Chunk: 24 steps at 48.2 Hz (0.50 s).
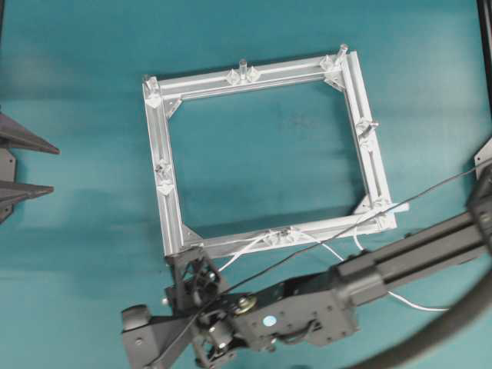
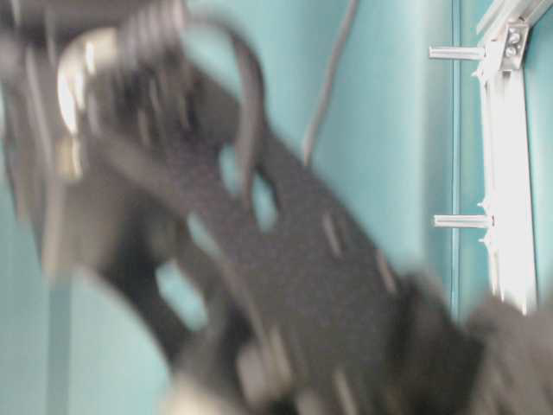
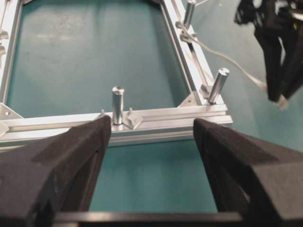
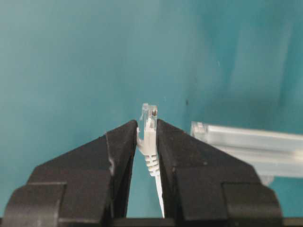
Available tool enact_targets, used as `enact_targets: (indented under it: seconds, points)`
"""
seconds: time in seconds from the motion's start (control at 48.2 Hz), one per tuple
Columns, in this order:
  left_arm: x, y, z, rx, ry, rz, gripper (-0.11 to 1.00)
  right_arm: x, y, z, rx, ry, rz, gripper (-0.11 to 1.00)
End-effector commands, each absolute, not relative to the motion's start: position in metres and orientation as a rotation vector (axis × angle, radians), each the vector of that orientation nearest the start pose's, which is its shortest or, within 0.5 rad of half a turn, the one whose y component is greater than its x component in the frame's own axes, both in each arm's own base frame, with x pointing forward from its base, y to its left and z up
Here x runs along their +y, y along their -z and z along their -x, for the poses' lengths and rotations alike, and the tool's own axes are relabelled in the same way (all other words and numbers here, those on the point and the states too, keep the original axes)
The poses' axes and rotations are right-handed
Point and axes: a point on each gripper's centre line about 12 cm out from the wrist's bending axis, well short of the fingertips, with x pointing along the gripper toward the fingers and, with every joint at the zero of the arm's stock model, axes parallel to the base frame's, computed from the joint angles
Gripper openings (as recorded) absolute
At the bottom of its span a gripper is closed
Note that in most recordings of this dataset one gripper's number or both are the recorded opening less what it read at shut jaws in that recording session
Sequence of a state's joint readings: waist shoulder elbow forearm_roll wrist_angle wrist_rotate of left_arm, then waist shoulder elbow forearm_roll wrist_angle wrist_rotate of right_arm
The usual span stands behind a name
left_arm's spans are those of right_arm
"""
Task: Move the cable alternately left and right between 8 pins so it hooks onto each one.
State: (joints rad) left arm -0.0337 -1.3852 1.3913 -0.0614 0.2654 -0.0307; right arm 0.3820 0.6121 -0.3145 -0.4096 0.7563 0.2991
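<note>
Right wrist view: the right gripper [image 4: 147,137] has its two black fingers clamped on the cable [image 4: 150,163] just behind its end, the clear plug [image 4: 148,113] standing up above the fingertips; beyond them lies the teal table [image 4: 71,56], and one corner of the aluminium frame [image 4: 246,144] shows just to the right. In the left wrist view the left gripper [image 3: 151,137] stands with its fingers spread wide and nothing between them; past the gap a pin [image 3: 118,104] rises upright from the near frame bar, a second pin [image 3: 218,85] stands at the corner and a third [image 3: 190,13] farther along the side bar; the white cable runs from that third pin out to the right gripper at the upper right. In the overhead view the right arm [image 1: 415,257] reaches across the bottom edge to the frame's lower left corner; the cable lies along the bottom bar, hooked about the pin at its middle and looping below the lower right corner; the other pins along the left, top and right bars are bare. The table-level view is mostly a blur of black arm.
</note>
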Motion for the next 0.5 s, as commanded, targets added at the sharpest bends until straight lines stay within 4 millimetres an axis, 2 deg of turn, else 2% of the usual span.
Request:
enact_targets:
  seconds: [0.0, 0.145, 0.477]
  points:
    - [-0.006, -0.219, -0.132, 0.247, 0.033, 0.083, 0.73, 0.192, -0.186, -0.553, 0.878, -0.105, 0.314, 0.17]
    - [-0.006, -0.219, -0.132, 0.247, 0.033, 0.083, 0.73, 0.19, -0.186, -0.568, 0.882, -0.082, 0.287, 0.17]
    - [-0.005, -0.219, -0.132, 0.247, 0.032, 0.084, 0.73, 0.167, -0.191, -0.594, 0.903, -0.005, 0.158, 0.17]
